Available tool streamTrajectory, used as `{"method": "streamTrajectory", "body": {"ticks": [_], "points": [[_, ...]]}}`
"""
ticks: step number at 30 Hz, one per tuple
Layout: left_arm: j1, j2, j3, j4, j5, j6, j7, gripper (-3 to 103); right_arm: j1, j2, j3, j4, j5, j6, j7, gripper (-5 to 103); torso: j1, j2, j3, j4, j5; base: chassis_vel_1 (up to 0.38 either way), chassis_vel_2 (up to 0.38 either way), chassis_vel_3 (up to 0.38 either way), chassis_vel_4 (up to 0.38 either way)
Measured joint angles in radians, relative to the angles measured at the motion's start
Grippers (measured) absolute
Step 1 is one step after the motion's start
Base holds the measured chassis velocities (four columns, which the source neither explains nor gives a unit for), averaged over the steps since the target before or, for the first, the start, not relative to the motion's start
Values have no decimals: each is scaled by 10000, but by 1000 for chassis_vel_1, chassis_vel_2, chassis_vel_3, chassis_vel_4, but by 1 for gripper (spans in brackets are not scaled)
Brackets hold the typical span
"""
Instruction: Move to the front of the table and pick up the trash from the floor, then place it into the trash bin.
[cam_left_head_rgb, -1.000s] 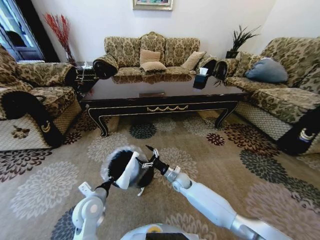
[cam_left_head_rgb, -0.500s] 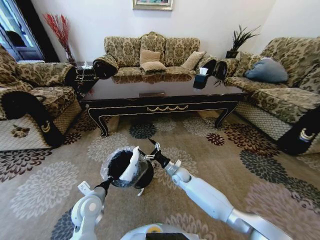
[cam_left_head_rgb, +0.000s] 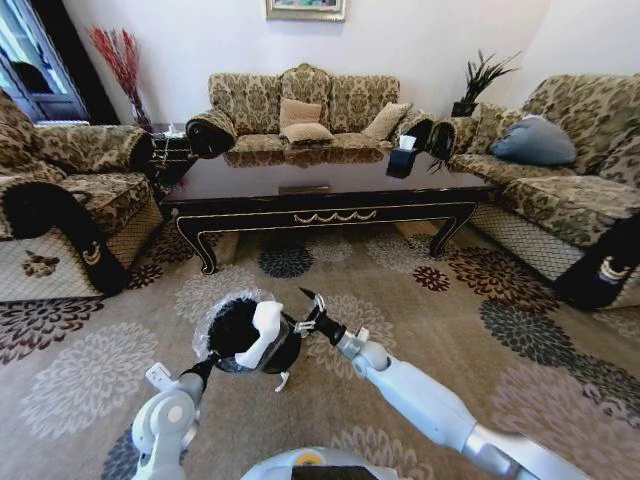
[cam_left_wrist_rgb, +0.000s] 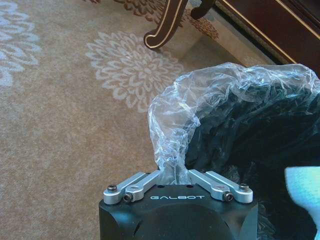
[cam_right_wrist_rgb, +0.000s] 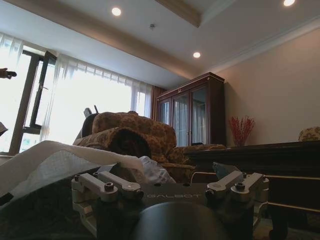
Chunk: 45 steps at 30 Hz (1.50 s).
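My left gripper (cam_left_head_rgb: 205, 368) is shut on the crinkly clear liner at the rim of the black trash bin (cam_left_head_rgb: 238, 332) and holds the bin tilted above the carpet. In the left wrist view its fingers (cam_left_wrist_rgb: 150, 179) pinch the liner of the bin (cam_left_wrist_rgb: 235, 125). A crumpled white tissue (cam_left_head_rgb: 261, 330) lies across the bin's mouth, seen again as tissue (cam_left_wrist_rgb: 305, 186) and tissue (cam_right_wrist_rgb: 50, 161). My right gripper (cam_left_head_rgb: 308, 312) stands open just right of the bin, with nothing between its fingers. The dark glossy table (cam_left_head_rgb: 300, 178) stands beyond.
Patterned sofas flank the table on the left (cam_left_head_rgb: 70, 190), behind (cam_left_head_rgb: 300, 110) and on the right (cam_left_head_rgb: 570, 170). A dark tissue box (cam_left_head_rgb: 402, 158) sits on the table. A small white scrap (cam_left_head_rgb: 283, 380) lies on the flowered carpet (cam_left_head_rgb: 480, 300) under the bin.
The tissue still lies across the bin's mouth. The right gripper has drawn back slightly to the right, and the bin has shifted a little left.
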Motion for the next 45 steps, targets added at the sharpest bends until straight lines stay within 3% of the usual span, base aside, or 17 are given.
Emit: {"method": "streamTrajectory", "body": {"ticks": [7,12,24,30,38,45], "points": [[6,13,-32,7,-97,-5,26,2,-366,-327,135,18,-296,54,-179,100,0,0,0,-1,0,0,0,0,0],[-7,38,-15,-58,-161,-6,31,2,-626,-326,419,-187,-806,39,122,100,0,0,0,-1,0,0,0,0,0],[-43,48,41,38,-191,-11,62,2,-572,-238,507,-255,-956,-16,667,100,0,0,0,1,-1,0,0,0,0],[-77,144,-34,268,-174,-58,79,2,-341,-375,651,202,-516,-121,798,100,0,0,0,2,0,0,0,0,0],[-381,278,598,691,432,-141,95,2,718,-767,-234,1072,-176,-202,1037,100,0,1,0,3,-2,0,0,0,0],[-1069,352,1763,1252,979,-284,171,2,1697,-728,-1479,587,-723,-73,1035,100,0,0,1,-1,0,0,0,0,0]]}}
